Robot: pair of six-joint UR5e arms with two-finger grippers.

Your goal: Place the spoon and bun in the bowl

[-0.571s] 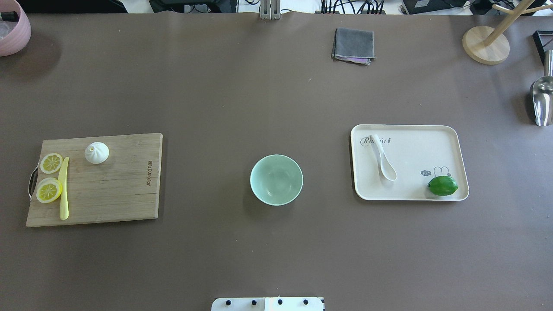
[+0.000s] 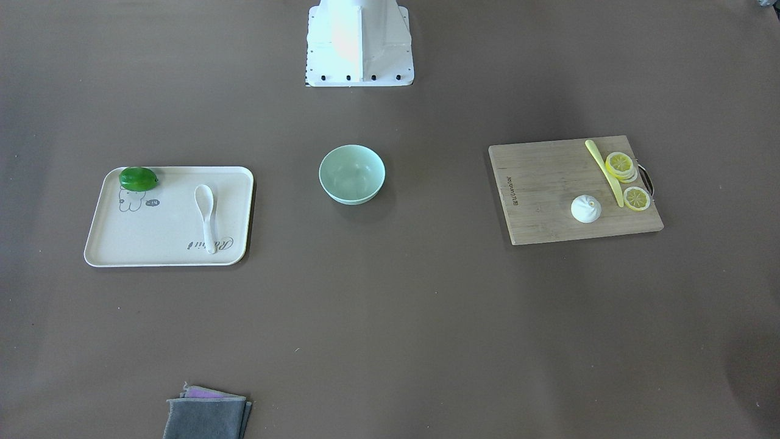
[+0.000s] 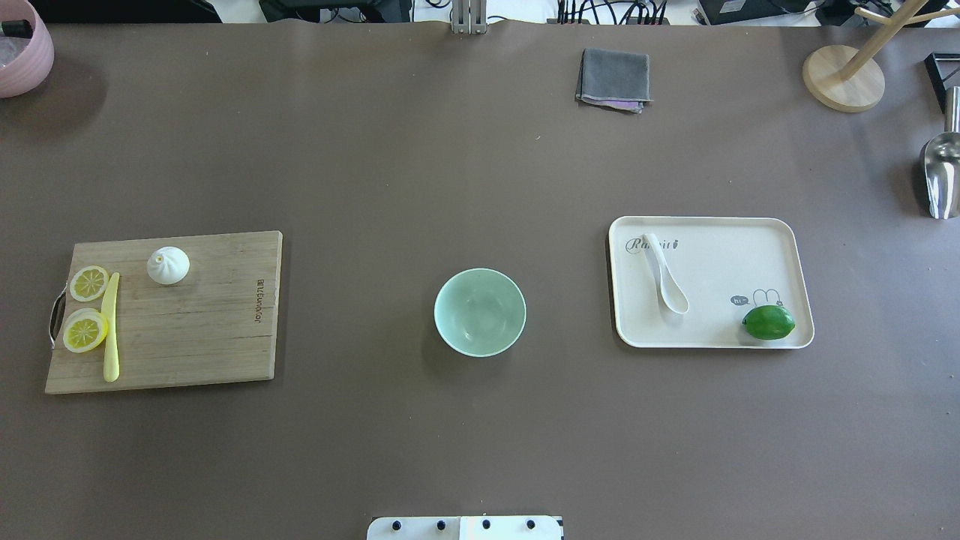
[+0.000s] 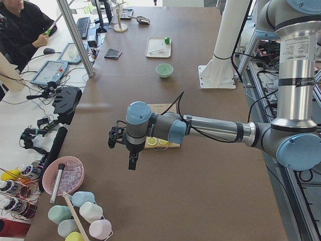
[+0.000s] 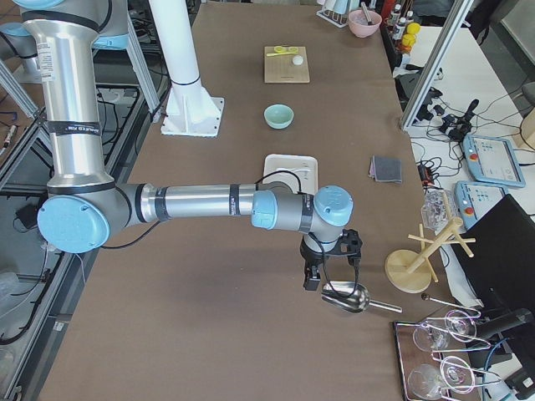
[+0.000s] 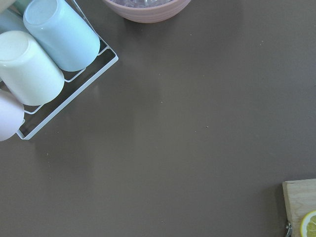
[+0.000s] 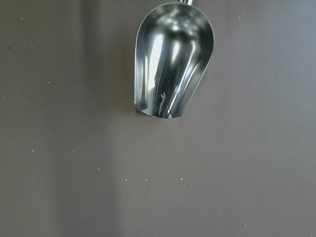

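Note:
The white spoon (image 3: 664, 274) lies on the cream tray (image 3: 780, 232) at the right, but at the left in the front view (image 2: 207, 213). The white pleated bun (image 3: 168, 265) sits on the wooden cutting board (image 3: 202, 330) at the left, but at the right in the front view (image 2: 585, 208). The mint-green bowl (image 3: 480, 312) stands empty at the table's middle (image 2: 352, 174). My left gripper (image 4: 132, 161) hangs over the table's left end, near the cutting board. My right gripper (image 5: 311, 280) hangs over the right end above a steel scoop (image 7: 173, 59). I cannot tell whether either is open or shut.
A green lime (image 3: 768, 322) lies on the tray. Lemon slices (image 3: 85, 330) and a yellow knife (image 3: 111, 326) lie on the board. A grey cloth (image 3: 613, 79), a wooden stand (image 3: 841, 79), a pink bowl (image 3: 22, 49) and a cup rack (image 6: 44, 59) stand at the edges.

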